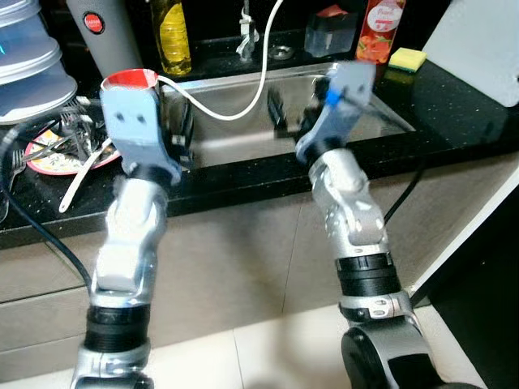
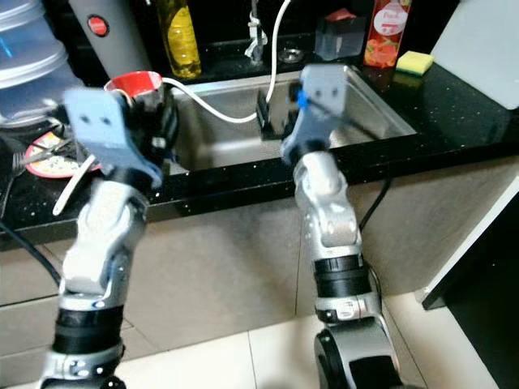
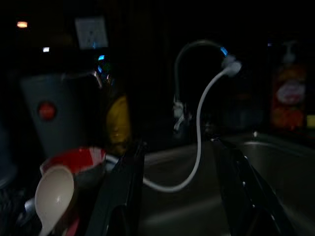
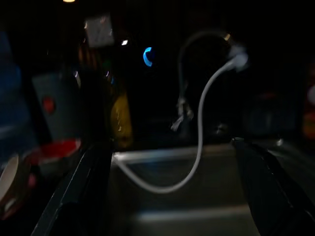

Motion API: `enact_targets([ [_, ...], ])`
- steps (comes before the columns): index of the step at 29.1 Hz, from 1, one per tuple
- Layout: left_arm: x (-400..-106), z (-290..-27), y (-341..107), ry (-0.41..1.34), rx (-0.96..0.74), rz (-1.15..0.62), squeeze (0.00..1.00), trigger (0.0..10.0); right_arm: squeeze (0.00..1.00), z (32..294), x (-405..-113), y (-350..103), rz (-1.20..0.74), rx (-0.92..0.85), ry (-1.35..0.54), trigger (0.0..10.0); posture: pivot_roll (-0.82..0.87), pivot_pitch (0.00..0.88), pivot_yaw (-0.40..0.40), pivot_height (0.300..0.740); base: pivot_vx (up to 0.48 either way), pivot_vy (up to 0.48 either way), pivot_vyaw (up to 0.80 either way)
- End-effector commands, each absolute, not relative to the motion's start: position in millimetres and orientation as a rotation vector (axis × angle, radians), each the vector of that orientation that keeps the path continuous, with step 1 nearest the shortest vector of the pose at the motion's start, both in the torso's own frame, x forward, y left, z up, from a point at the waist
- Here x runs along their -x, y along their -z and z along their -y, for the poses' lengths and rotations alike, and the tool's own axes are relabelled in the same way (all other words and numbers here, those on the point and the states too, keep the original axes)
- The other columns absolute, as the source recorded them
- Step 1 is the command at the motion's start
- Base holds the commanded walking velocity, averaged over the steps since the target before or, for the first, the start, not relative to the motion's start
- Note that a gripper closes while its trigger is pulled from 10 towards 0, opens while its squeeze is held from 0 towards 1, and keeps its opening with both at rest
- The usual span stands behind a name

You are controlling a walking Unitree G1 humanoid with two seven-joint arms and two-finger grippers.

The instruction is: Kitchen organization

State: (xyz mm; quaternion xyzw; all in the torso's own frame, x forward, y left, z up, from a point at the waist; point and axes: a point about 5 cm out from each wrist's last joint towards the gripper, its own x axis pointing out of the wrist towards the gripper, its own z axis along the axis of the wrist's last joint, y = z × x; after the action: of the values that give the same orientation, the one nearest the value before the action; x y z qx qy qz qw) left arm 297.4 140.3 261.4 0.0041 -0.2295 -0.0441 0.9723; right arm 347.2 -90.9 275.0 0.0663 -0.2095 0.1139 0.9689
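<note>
— Black speckled countertop runs across our view, with a steel sink sunk into it and grey cabinet fronts below. What do we have on the left?

— We see a red cup by the sink's left corner, and beside it a red-rimmed plate piled with forks and a pale spoon. Stacked pale blue containers stand at the far left, and a grey appliance with a red button behind the cup.

— And at the back?

— A yellow oil bottle, the tap with a white hose looping down into the sink, a dark box, a red bottle and a yellow sponge.

— Where are our grippers?

— Our left gripper is raised over the sink's left edge, just beside the red cup; in its wrist view its fingers are spread apart with nothing between them. Our right gripper is over the middle of the sink, fingers likewise parted wide and holding nothing.
</note>
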Motion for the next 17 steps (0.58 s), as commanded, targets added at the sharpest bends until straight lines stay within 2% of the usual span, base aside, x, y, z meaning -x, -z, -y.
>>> enact_targets([
  [1,-298.1,-150.9,-249.6,0.051,-0.050,0.401,0.00,10.0,0.00,93.5,-347.4,-265.5,0.382,-0.135,-0.214,10.0,0.10,0.000,0.043,0.740,0.000,0.000,0.00],
  [17,-295.5,-156.5,-255.2,0.008,-0.062,0.417,0.00,10.0,0.00,98.5,-347.5,-261.3,0.359,-0.120,-0.192,10.0,0.10,0.000,0.038,0.740,0.000,0.000,0.00],
])
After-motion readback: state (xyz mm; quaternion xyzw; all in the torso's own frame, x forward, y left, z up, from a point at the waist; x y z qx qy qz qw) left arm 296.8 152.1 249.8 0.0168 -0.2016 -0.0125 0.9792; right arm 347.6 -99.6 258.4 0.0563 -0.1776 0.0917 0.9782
